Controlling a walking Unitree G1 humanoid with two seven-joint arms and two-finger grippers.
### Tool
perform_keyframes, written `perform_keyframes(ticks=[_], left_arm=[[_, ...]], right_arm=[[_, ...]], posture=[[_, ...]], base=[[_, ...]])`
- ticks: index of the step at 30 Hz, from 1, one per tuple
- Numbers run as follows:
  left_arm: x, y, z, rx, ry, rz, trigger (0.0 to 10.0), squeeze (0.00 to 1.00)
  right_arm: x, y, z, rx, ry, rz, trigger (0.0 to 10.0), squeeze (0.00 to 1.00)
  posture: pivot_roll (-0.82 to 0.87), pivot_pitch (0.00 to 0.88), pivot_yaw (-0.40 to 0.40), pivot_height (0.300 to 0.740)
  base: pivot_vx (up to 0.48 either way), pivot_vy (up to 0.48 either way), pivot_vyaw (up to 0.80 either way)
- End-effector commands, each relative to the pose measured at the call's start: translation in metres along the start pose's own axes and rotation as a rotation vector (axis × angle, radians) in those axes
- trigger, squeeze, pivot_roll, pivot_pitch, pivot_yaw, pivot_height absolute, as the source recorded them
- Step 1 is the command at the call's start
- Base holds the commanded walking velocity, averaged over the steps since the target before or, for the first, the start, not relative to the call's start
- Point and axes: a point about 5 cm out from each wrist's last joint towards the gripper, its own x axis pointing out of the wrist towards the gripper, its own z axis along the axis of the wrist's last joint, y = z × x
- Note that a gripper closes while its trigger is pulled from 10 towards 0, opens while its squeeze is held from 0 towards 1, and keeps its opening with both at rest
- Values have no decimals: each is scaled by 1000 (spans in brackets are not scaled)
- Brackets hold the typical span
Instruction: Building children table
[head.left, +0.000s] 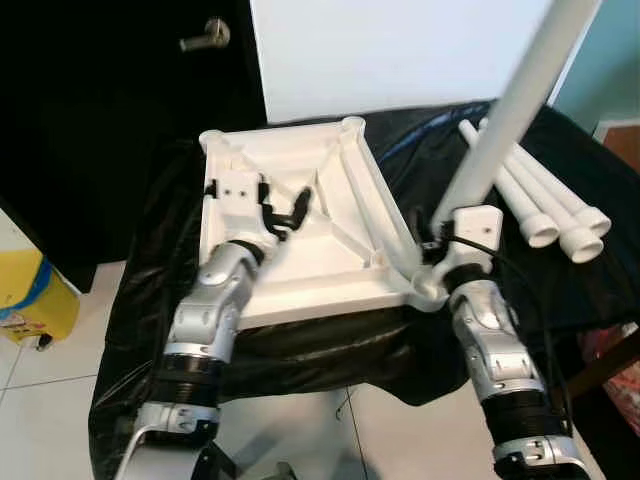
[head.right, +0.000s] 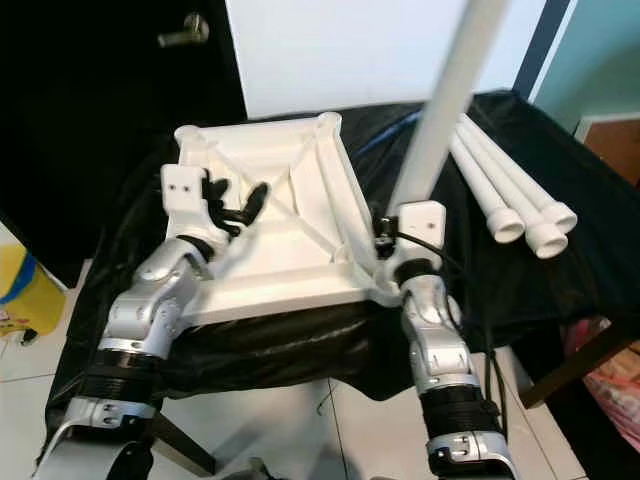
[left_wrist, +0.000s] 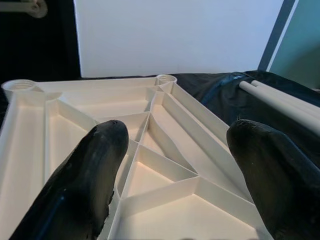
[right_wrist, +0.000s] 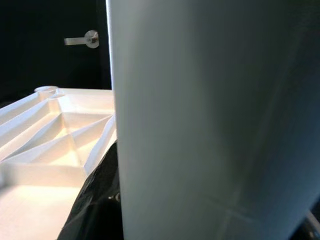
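Observation:
A white plastic table top (head.left: 330, 250) lies upside down on a black-draped surface, its ribs facing up. My right gripper (head.left: 434, 246) is shut on a white table leg (head.left: 500, 120), which stands upright and slightly tilted at the near right corner socket (head.left: 426, 290). In the right wrist view the leg (right_wrist: 210, 125) looms close, with the table top (right_wrist: 50, 130) beside it. My left gripper (head.left: 285, 208) hovers open over the left part of the underside. Its fingers (left_wrist: 85, 185) are spread with nothing between them. Three spare legs (head.left: 545, 205) lie at the right.
A black cloth (head.left: 150, 300) covers the support and hangs over its front edge. Behind stand a dark door with a handle (head.left: 205, 37) and a white panel (head.left: 400, 50). A yellow object (head.left: 30, 295) sits on the tiled floor at left; a wooden piece (head.left: 610, 360) at right.

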Motion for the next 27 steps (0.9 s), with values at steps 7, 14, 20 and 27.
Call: perform_keyframes(ticks=[7,14,20,27], left_arm=[[2,-9,2,60,-10,-50,10000,0],[1,-11,1,70,-5,-70,10000,0],[1,-11,1,73,-3,-69,10000,0],[2,-8,1,41,-9,-41,10000,0]], right_arm=[[1,-2,2,-7,-13,-4,10000,0],[-1,-2,2,-9,-12,-7,10000,0],[-1,-2,2,-10,-10,-9,10000,0],[-2,-1,1,-8,-8,-10,10000,0]], posture=[[-117,0,41,740],[-119,0,44,740],[-120,0,47,740],[-118,0,50,740]], base=[[0,0,0],[0,-109,0],[0,-414,0],[0,-137,0]])
